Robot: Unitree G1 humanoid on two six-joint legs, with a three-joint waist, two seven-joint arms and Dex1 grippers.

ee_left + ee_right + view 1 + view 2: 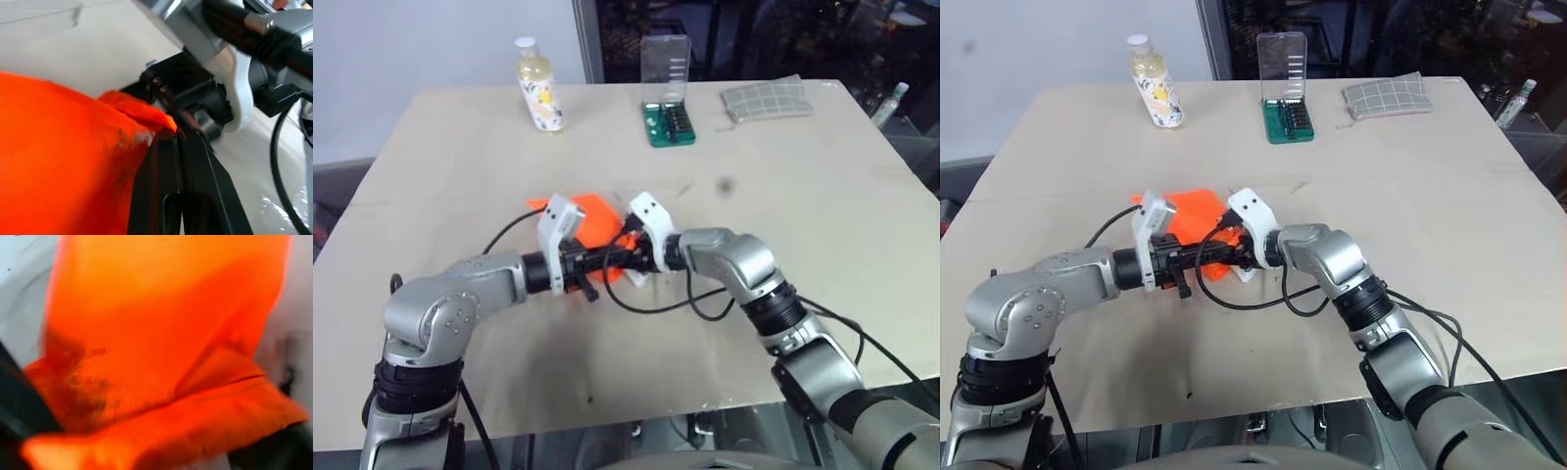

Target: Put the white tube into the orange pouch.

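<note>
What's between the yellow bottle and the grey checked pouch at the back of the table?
In the left eye view, a green screwdriver bit set stands between the bottle and the grey checked pouch.

Matt woven cloth orange pouch (pixel 598 223); smooth, matt tan table (pixel 803 215).

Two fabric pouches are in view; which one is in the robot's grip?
The orange pouch, pinched by the left gripper at mid-table. The grey checked pouch lies untouched at the table's far edge, away from both arms.

Orange pouch (pixel 166 333), seemingly very close
</note>
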